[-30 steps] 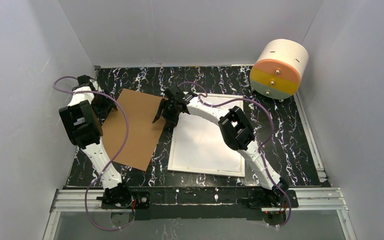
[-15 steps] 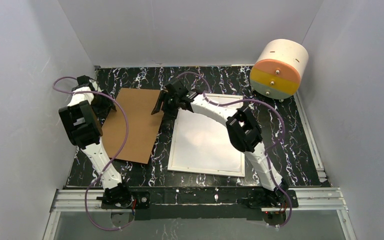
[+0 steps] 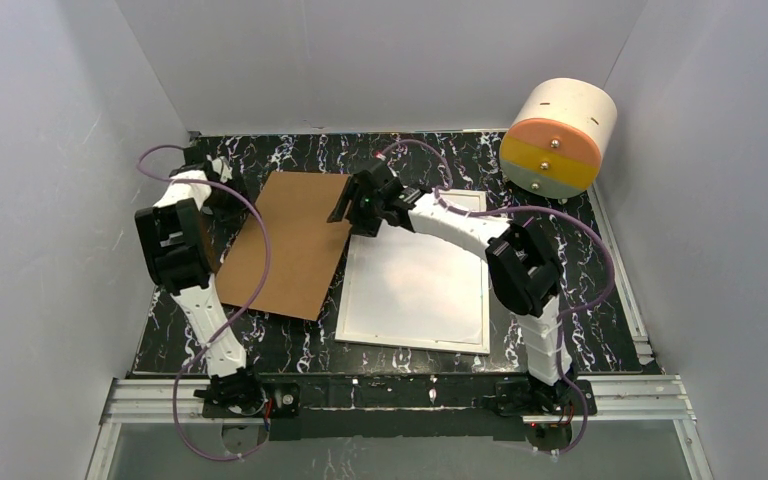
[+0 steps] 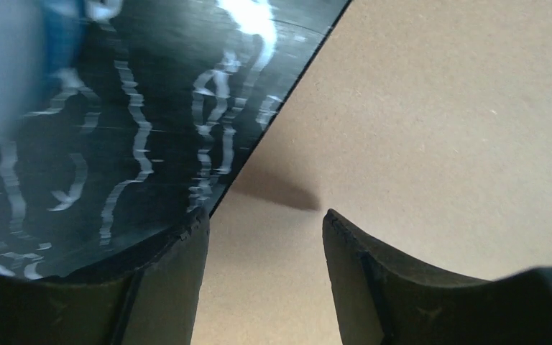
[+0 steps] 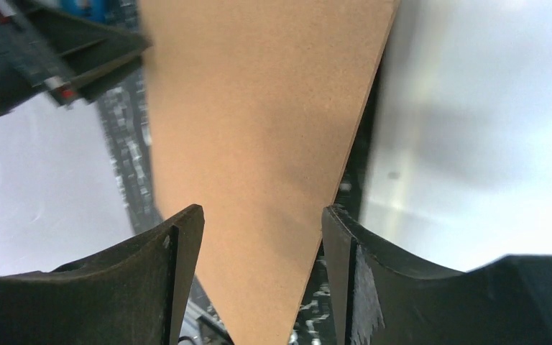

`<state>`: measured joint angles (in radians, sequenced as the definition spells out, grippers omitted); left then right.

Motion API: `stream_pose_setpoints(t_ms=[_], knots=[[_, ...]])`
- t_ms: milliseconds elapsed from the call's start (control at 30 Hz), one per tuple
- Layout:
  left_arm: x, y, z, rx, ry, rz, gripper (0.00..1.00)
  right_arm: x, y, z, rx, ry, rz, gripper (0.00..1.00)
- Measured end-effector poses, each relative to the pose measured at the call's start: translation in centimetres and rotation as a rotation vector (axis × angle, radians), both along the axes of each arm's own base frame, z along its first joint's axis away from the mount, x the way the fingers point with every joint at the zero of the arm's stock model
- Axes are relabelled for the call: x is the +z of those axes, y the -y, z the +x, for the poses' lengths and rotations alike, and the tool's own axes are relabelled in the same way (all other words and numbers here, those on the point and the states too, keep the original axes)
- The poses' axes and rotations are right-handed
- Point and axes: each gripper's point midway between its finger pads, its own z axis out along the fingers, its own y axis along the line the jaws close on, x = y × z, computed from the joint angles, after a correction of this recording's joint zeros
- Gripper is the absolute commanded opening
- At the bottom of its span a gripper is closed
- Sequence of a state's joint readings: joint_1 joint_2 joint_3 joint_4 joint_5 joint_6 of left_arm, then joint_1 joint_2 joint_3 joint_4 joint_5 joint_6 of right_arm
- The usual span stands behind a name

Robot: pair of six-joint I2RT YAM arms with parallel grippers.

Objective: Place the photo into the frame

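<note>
Overhead, flat white-rimmed rectangular picture frame (image 3: 410, 345) lay on black marbled table (image 3: 580, 280), plain brown fibreboard sheet (image 3: 290, 245) just beside it, left wrist view – left gripper (image 3: 222, 195) jaws stood apart over the sheet's edge, right wrist view – right gripper (image 3: 352, 205) jaws apart, straddling a sheet corner.

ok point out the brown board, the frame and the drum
brown board (image 3: 290, 245): top view, middle of its face
frame (image 3: 412, 288): top view, bare middle of the pane
drum (image 3: 552, 158): top view, coloured end face

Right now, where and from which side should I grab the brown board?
Take the board by its far right corner, probably, coming from the frame side with the right pincer. It is thin and lies flat, so only an edge gives purchase.
</note>
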<state>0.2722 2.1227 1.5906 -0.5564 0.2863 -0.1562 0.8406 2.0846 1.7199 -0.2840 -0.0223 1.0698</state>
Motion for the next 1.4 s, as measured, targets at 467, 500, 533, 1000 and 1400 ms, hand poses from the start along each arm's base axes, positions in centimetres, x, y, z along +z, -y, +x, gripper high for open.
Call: stream_pose_setpoints(t_ms=[467, 500, 533, 1000, 1400], knots=[[0.2, 13.3, -3.3, -0.211, -0.080, -0.264, 0.55, -2.3, 5.5, 1.0, -0.116, -0.008, -0.012, 0.69], [0.2, 13.4, -3.4, -0.210, -0.087, -0.261, 0.56, -2.0, 5.6, 1.2, -0.121, -0.003, -0.007, 0.69], [0.2, 13.3, -3.4, -0.205, -0.092, -0.258, 0.58, -1.7, 5.9, 1.4, -0.128, 0.000, -0.008, 0.69], [0.7, 13.0, -3.9, -0.172, -0.143, -0.218, 0.73, -1.0, 16.1, 1.2, -0.226, -0.030, -0.190, 0.82], [0.7, 13.1, -3.8, -0.158, -0.145, -0.228, 0.72, -6.5, 18.9, -2.5, -0.129, -0.246, -0.196, 0.79]])
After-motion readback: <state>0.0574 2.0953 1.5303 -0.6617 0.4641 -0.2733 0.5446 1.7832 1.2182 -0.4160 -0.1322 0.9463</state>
